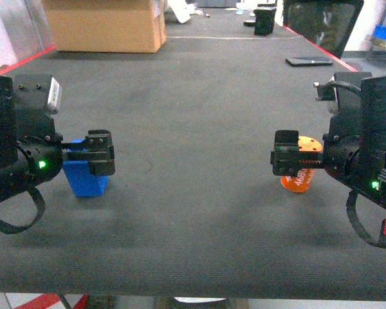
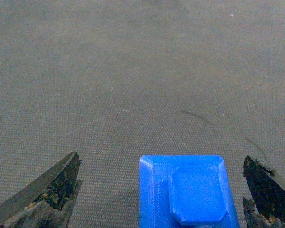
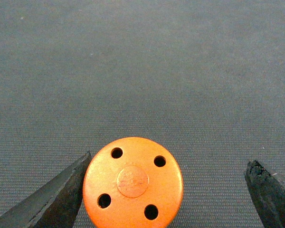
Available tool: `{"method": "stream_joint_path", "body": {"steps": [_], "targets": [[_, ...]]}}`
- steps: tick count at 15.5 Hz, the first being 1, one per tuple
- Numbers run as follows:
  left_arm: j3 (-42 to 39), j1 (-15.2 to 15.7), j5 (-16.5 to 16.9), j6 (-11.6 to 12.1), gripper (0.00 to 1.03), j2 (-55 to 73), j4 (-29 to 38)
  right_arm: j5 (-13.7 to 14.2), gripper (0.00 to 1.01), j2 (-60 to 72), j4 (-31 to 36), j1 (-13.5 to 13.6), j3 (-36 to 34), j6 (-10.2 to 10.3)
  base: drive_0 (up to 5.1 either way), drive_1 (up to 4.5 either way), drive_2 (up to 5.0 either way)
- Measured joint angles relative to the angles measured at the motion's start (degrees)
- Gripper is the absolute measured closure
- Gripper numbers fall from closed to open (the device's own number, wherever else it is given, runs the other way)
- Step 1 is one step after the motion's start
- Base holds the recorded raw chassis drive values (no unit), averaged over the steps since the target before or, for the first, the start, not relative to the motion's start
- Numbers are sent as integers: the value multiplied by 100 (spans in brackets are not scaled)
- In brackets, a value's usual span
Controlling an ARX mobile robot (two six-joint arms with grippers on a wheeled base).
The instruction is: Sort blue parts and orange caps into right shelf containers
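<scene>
A wide table (image 1: 199, 96) covered in dark grey ribbed matting is filling the view. A blue part (image 1: 85, 177) is sitting on it at the left and an orange cap (image 1: 300, 172) at the right, well apart. Farther back, a cardboard box (image 1: 106, 24) is resting at the far left, a small black box (image 1: 265, 19) at the far edge, and a dark phone (image 1: 308, 61) is lying near the right edge.

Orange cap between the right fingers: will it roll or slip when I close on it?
The orange cap looks like stiff plastic standing on a flat end on the mat, so rolling seems unlikely unless it tips. Its round wall gives the right gripper little contact, so it may squirt sideways. It sits off-centre, near the left finger, and will probably slide first.
</scene>
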Motion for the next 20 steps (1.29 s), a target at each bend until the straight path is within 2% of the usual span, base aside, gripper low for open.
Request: {"method": "stream_joint_path", "body": {"steps": [15, 16, 18, 19, 20], "targets": [[136, 22, -46, 0, 5, 542, -162, 70, 3, 651, -127, 37, 439, 160, 0, 0, 0], [162, 22, -70, -2, 5, 564, -173, 96, 5, 667, -116, 37, 461, 179, 0, 0, 0], [227, 22, -107, -2, 21, 590, -205, 129, 23, 721, -59, 39, 509, 157, 0, 0, 0], [254, 22, -109, -4, 31, 605, -219, 149, 34, 741, -59, 44, 525, 81, 0, 0, 0], [271, 22, -114, -63, 59, 632, -223, 173, 57, 761, -46, 74, 527, -35, 0, 0, 0]]}}
